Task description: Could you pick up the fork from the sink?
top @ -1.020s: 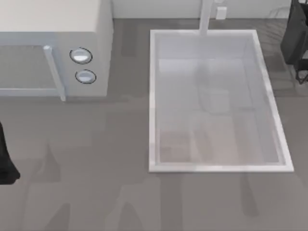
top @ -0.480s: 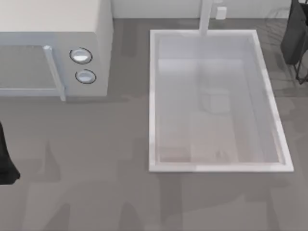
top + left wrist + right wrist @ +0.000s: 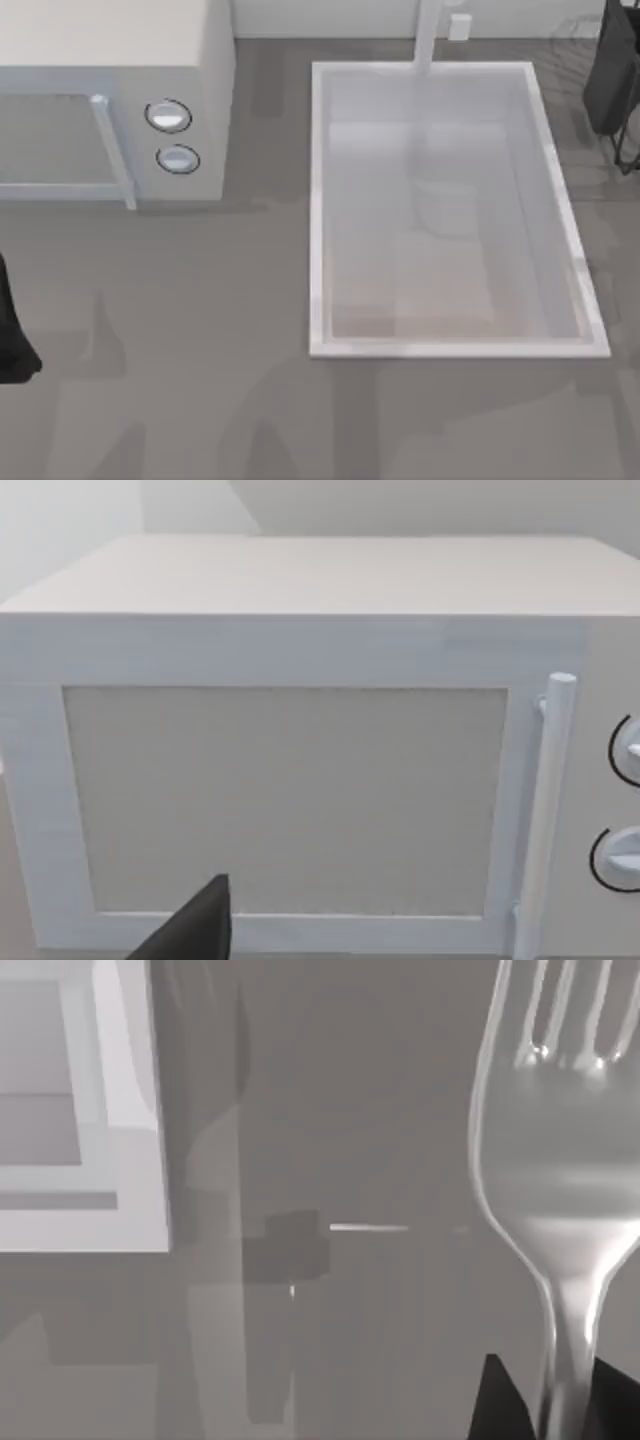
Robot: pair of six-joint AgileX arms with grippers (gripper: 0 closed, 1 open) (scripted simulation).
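Fork (image 3: 545, 1160) sits close up in the right wrist view, tines pointing away from the camera, handle running back down between the two dark fingers (image 3: 500, 1405) of the right gripper (image 3: 560, 1410). Fingers are clamped on the handle (one dark tip on each side of it, metal in between). Fork is held over the grey counter (image 3: 350, 1110), outside the sink (image 3: 130, 1130), whose white rim corner shows off to the side in that view.

From above, the right arm (image 3: 615, 70) is out of view; there is a separate dark object at the far right edge of the counter, just beyond the sink's (image 3: 318, 200) right rim and near its back corner. Can't pick out the fork itself from above. Sink is the big white-rimmed basin, right of centre, pale glossy interior with only reflections visible. A faucet (image 3: 428, 35) stands at the back rim.

Left arm (image 3: 12, 335) is parked at the left edge of the counter, in front of the microwave (image 3: 110, 60). Its wrist camera faces the microwave door (image 3: 285, 800), with the vertical handle (image 3: 545, 810) and parts of two round knobs (image 3: 625, 750) beside it. One dark fingertip of the left gripper (image 3: 195, 930) pokes into that view; can't tell whether its fingers are apart or together.
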